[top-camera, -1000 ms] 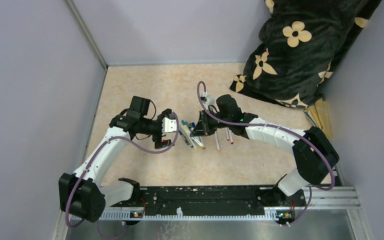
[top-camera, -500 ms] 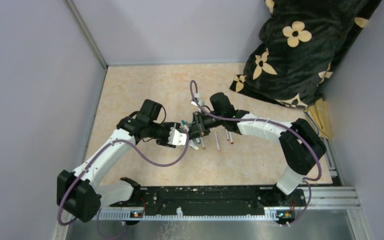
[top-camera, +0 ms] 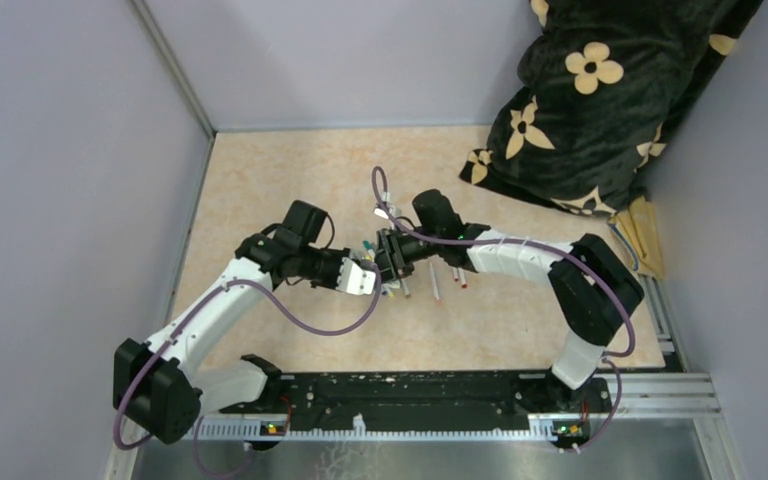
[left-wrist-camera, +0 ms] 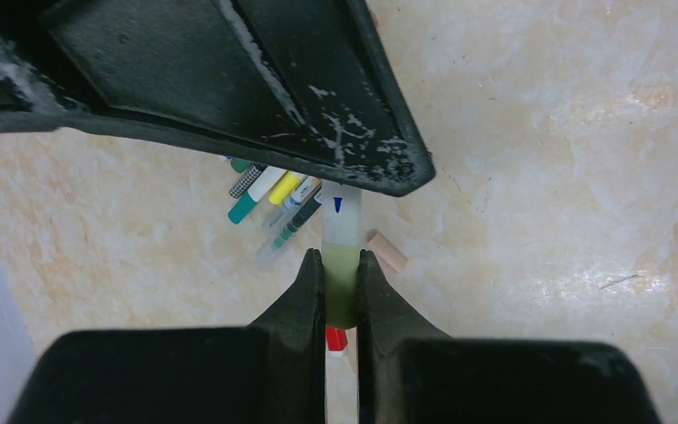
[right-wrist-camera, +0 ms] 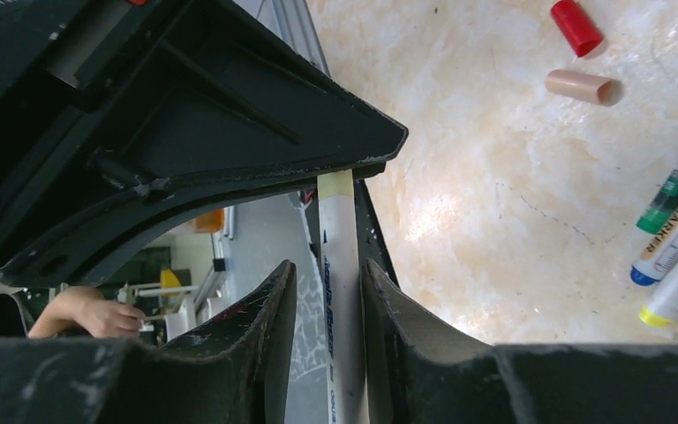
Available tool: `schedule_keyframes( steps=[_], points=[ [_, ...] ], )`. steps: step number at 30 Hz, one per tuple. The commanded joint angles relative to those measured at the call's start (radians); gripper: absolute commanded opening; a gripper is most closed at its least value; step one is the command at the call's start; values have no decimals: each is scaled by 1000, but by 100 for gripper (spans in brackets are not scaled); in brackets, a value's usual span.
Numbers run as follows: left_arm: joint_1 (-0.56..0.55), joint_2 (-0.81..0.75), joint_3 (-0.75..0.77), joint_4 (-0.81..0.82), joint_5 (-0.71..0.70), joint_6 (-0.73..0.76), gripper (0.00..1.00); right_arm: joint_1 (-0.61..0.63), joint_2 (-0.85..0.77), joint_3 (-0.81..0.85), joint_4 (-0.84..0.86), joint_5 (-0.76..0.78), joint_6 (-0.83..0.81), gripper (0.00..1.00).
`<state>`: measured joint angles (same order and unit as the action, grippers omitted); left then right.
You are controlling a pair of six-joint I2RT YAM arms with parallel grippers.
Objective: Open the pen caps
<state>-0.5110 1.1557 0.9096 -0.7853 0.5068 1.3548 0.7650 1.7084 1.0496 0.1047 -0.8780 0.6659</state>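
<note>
Black left fingers (left-wrist-camera: 300,300) pinch smooth olive-green cap (left-wrist-camera: 342,287); right fingers (right-wrist-camera: 397,318) close around same pen's slim white barrel (right-wrist-camera: 340,230); glossy marbled beige table (left-wrist-camera: 538,177) below.

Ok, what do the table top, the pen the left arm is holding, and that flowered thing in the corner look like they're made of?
The table top looks like marble-patterned laminate or stone, glossy, judging by the light glare. The pen is likely smooth white plastic with printed marks, and its pen cap yellow-green plastic. The flowered throw seems soft plush fabric, matte and draped in folds.
</note>
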Motion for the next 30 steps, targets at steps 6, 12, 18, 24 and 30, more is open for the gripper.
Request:
schedule_keyframes(
  steps=[6, 12, 18, 24, 30],
  points=[
    [-9, 7, 5, 11, -50, 22, 0, 20, 28, 17, 85, -13, 29, 0],
    [-7, 13, -25, 65, -186, -9, 0, -22, -55, -52, 34, 31, -10, 0],
    [57, 70, -52, 102, -221, -3, 0, -60, -155, -116, -136, 76, -127, 0],
    [199, 150, -11, 114, -182, 21, 0, -112, -228, -172, -265, 98, -207, 0],
    [242, 153, -14, 107, -150, -8, 0, -162, -306, -196, -326, 306, -236, 0]
  ],
)
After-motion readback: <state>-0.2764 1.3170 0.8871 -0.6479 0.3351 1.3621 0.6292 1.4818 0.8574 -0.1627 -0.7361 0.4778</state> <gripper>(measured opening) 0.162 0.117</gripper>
